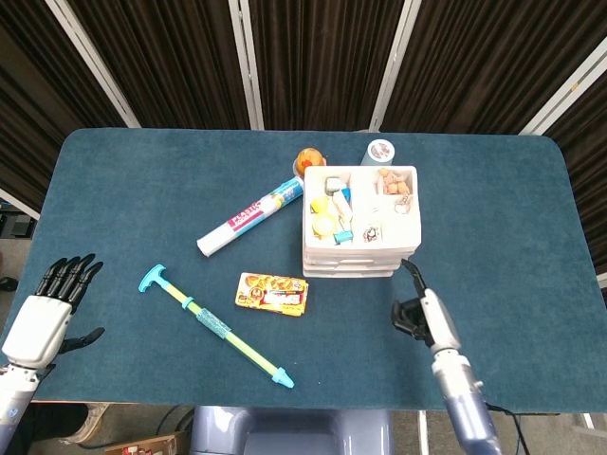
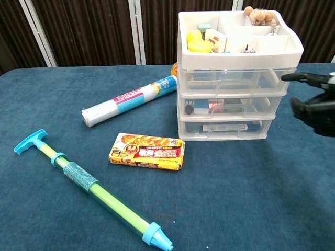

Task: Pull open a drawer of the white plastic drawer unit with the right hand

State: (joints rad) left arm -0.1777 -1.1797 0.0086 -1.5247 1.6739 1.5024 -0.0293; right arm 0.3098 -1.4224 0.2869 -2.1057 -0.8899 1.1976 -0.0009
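Drawer unit [image 1: 359,220] in white plastic sits toward the table's [image 1: 142,190] far edge, a bit right of center, with all three drawers closed and its top tray full of small items. We see our right hand [image 2: 316,107] hovering just off the unit's front right corner, one finger [image 2: 294,77] stretched toward the top drawer without touching, the rest curled on nothing. Our left hand [image 1: 52,303] hangs at the near left edge, fingers apart, holding nothing.
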